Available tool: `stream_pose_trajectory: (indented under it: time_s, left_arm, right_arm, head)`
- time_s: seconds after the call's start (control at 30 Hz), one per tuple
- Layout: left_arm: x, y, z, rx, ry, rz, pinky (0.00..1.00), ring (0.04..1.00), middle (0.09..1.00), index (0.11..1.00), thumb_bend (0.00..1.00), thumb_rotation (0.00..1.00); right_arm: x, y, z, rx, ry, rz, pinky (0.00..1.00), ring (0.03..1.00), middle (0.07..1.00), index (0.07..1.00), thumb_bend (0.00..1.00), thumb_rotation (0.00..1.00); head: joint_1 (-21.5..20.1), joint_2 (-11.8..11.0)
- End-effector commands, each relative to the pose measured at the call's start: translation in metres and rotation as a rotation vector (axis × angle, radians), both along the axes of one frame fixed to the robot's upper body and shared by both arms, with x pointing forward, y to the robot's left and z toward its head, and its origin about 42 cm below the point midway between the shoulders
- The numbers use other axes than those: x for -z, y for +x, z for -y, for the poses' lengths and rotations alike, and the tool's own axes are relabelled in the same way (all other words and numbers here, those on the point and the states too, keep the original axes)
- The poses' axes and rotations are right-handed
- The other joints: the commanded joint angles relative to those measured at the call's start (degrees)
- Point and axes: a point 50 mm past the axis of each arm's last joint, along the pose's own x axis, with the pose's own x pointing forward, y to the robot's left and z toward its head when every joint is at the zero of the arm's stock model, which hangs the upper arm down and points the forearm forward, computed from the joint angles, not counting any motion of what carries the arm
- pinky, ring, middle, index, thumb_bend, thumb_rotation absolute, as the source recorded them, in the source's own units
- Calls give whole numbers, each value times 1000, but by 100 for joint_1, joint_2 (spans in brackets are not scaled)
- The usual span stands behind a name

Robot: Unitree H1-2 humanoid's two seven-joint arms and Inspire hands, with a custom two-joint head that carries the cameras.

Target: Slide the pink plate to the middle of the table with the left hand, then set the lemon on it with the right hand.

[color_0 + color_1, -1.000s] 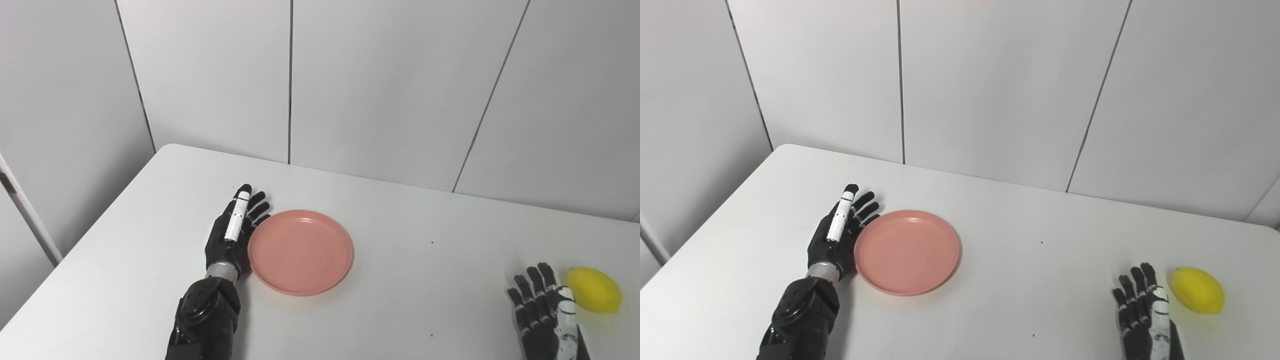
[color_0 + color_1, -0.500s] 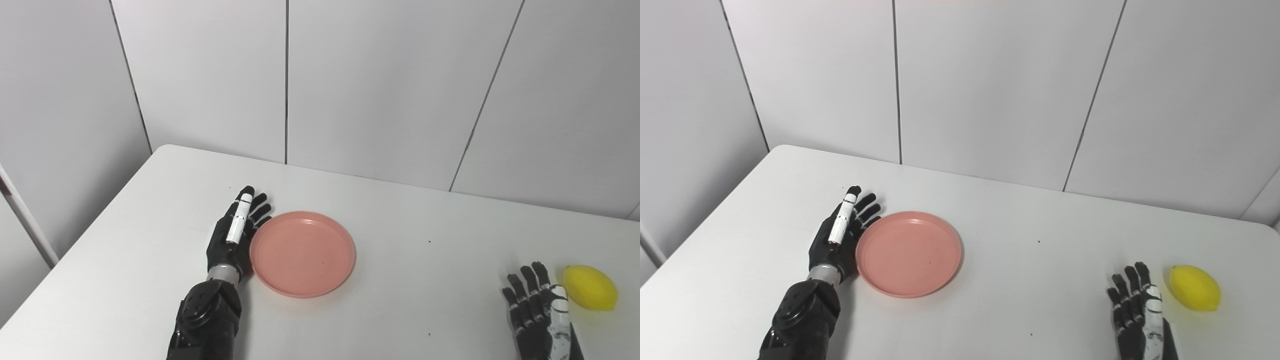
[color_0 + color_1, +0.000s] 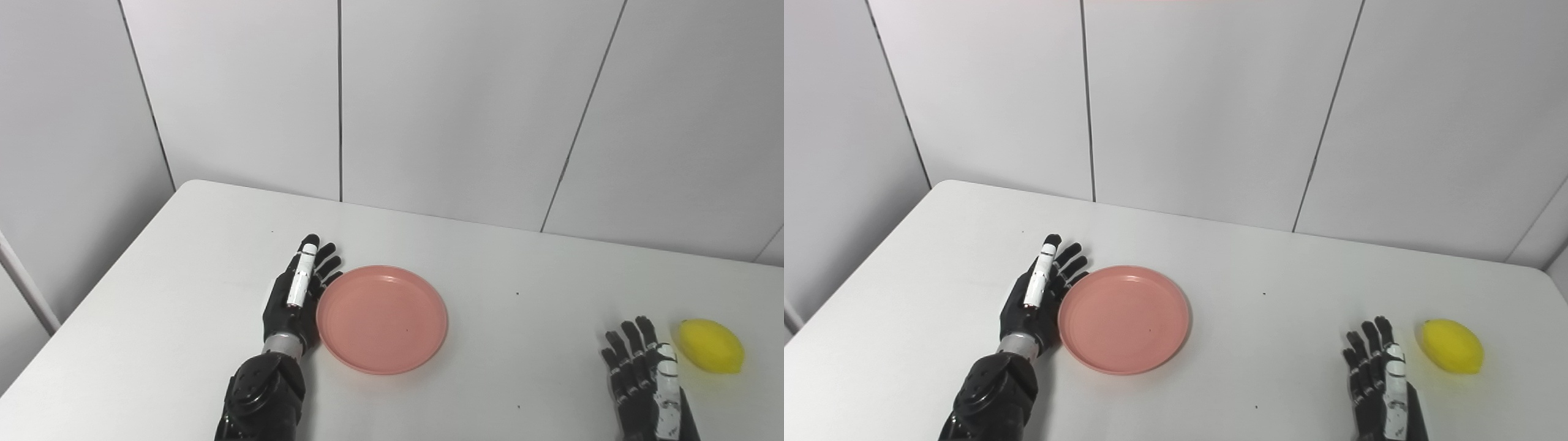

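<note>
pink plate (image 3: 382,318) seen flat on white table (image 3: 184,275), left hand (image 3: 298,293) spread flat against its left rim, lemon (image 3: 710,346) lying near right hand (image 3: 643,373), fingers spread, nothing held

Right hand (image 3: 646,383) is cut off at wrist by the bottom edge, its palm side hidden. Left hand (image 3: 296,300) stands edge-on, its palm facing pink plate (image 3: 382,318); contact with the rim there can't be told. Left forearm also runs off the bottom edge.
</note>
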Motion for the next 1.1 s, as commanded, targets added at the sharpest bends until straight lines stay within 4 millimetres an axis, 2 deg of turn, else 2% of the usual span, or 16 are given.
stream_pose_trajectory:
  time_s: [0.0, 0.2, 0.4, 0.63, 0.73, 0.87, 1.07]
  left_arm:
    - [-2, -1, 5, 4, -7, 21, 837, 854, 868, 924, 525, 672]
    - [-5, -4, 12, -5, -42, 42, 861, 863, 877, 947, 527, 673]
    - [-4, -8, 20, 2, -6, 64, 866, 861, 872, 953, 535, 686]
    - [-1, -11, 30, 5, -17, 76, 856, 838, 848, 942, 547, 657]
    - [1, -14, 34, 20, -33, 92, 863, 857, 863, 974, 568, 640]
    - [3, -18, 40, 28, -61, 95, 857, 860, 862, 964, 587, 617]
    - [2, -22, 46, 59, -132, 117, 985, 919, 910, 997, 561, 584]
  right_arm:
    - [24, -15, -10, -8, 38, -88, 1000, 955, 979, 979, 692, 849]
    - [25, -14, -11, -18, 38, -84, 1000, 957, 986, 989, 706, 842]
    - [25, -14, -12, -22, 44, -81, 1000, 959, 989, 985, 706, 827]
    - [23, -14, -13, -20, 47, -77, 1000, 953, 986, 977, 707, 822]
    - [23, -15, -14, -23, 49, -79, 1000, 949, 980, 975, 708, 824]
    - [21, -16, -17, -21, 38, -81, 1000, 948, 978, 976, 708, 835]
    - [20, -18, -21, -25, 42, -77, 1000, 954, 983, 985, 692, 840]
  head:
    - [5, 10]
    - [-23, 14]
    - [-68, 33]
    - [-117, 77]
    - [-180, 106]
    - [-254, 95]
    - [-350, 97]
